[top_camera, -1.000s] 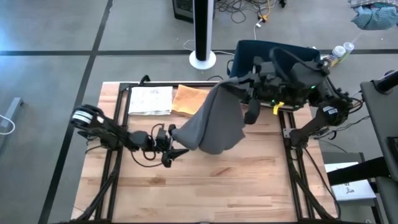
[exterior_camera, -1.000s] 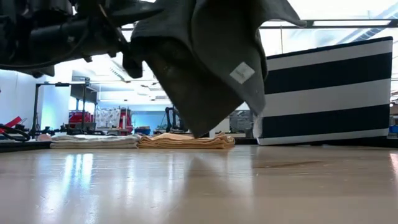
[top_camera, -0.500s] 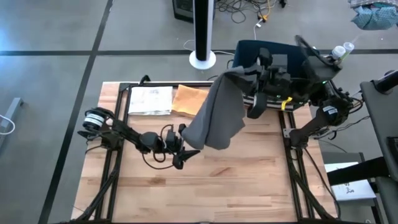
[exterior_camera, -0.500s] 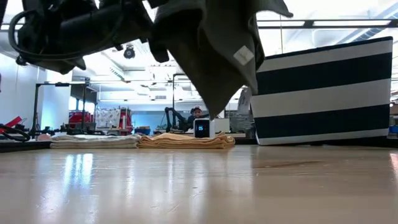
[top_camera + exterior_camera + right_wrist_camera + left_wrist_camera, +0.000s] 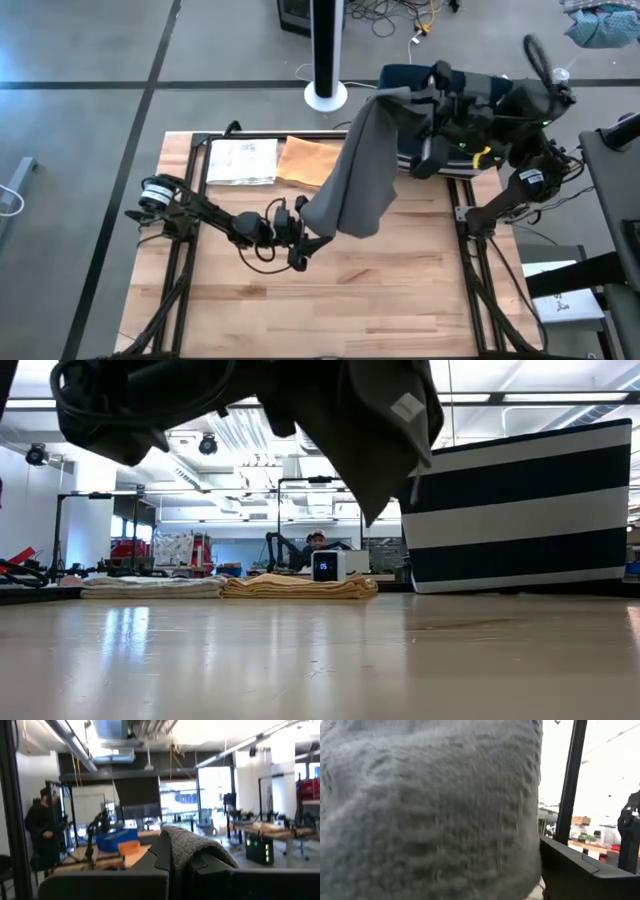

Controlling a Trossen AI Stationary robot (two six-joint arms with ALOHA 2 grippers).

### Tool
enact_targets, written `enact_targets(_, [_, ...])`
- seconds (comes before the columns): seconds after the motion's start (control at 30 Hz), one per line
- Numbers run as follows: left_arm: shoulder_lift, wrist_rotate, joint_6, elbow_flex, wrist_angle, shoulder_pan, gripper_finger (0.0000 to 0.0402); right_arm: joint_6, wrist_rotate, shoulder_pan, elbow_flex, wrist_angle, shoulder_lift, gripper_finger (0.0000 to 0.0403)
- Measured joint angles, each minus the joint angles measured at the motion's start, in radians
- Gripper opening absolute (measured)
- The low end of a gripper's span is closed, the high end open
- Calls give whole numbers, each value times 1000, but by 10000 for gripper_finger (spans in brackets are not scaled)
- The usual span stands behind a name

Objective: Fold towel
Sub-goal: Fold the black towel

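Overhead, table-level, two wrist views

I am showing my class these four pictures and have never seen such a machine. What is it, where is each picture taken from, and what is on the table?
It is a robot with two dark arms at a wooden table. One picture looks straight down, one looks level across the tabletop, and two come from cameras on the wrists. The right claw is shut on a grey towel and holds it hanging clear of the table. The left claw is open beside the towel's lower edge. At the far edge lie a folded white towel and a folded orange towel, with a striped bin beside the table.
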Motion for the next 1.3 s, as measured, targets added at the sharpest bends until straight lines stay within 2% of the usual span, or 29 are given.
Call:
enact_targets(0.2, [-15,6,-17,35,-2,-10,253,-62,13,-2,1,52,0,0])
enact_targets(0.33, [-53,12,4,61,-2,-15,246,-89,62,-2,1,66,0,0])
enact_targets(0.5, [-123,53,20,71,-1,-15,249,-104,63,-2,1,82,0,0])
enact_targets(0.67, [-244,84,20,36,-4,-17,257,-108,63,-2,0,79,0,0])
enact_targets(0.8, [-403,94,54,-28,0,-17,258,-107,63,-2,0,79,2,0])
enact_targets(0.93, [-524,1,118,-147,0,-17,258,-105,63,-2,-2,84,18,0])
enact_targets(1.03, [-520,-91,97,-232,-5,-15,258,-122,61,-16,-1,143,48,0])
enact_targets(1.17, [-478,-140,73,-275,-2,-17,258,-149,51,-40,-1,230,85,0])
enact_targets(1.3, [-420,-142,71,-283,-3,-17,255,-158,50,-75,-1,291,120,0])
